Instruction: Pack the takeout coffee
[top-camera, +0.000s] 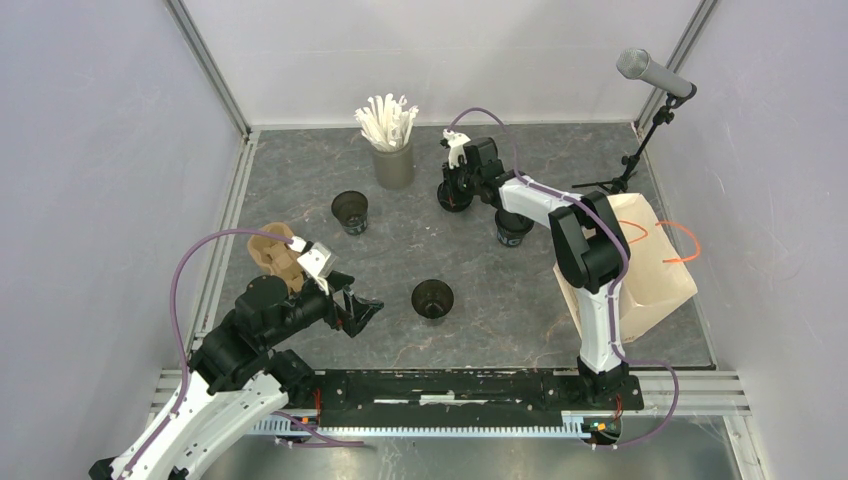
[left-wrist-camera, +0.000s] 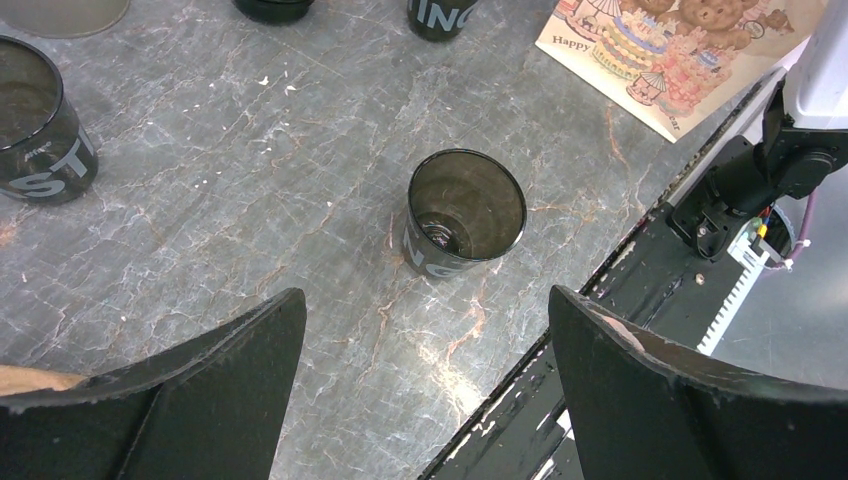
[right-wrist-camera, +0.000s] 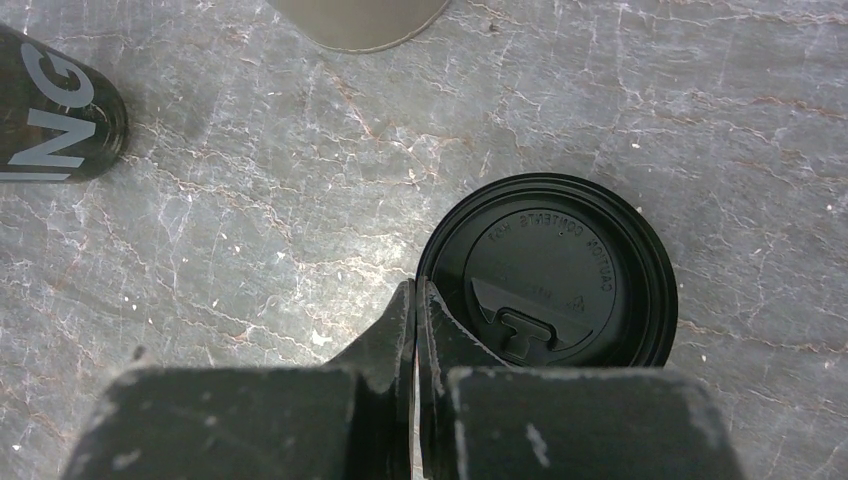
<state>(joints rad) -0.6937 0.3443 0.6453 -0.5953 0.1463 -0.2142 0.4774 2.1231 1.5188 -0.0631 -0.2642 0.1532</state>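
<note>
Two open black cups stand on the table, one in the middle (top-camera: 432, 298) and one at the back left (top-camera: 350, 212). A third black cup (top-camera: 513, 228) stands right of centre. My left gripper (top-camera: 365, 310) is open and empty, left of the middle cup, which lies just ahead of its jaws in the left wrist view (left-wrist-camera: 465, 215). My right gripper (top-camera: 457, 172) is shut over a round black lid (right-wrist-camera: 548, 270), with its tips at the lid's left rim. I cannot tell whether a cup sits under that lid.
A grey cup of white straws (top-camera: 393, 160) stands at the back. A brown pulp carrier (top-camera: 278, 255) lies by my left arm. A paper bag (top-camera: 645, 265) lies at the right, its printed side in the left wrist view (left-wrist-camera: 690, 50). A microphone stand (top-camera: 640, 150) is at the back right.
</note>
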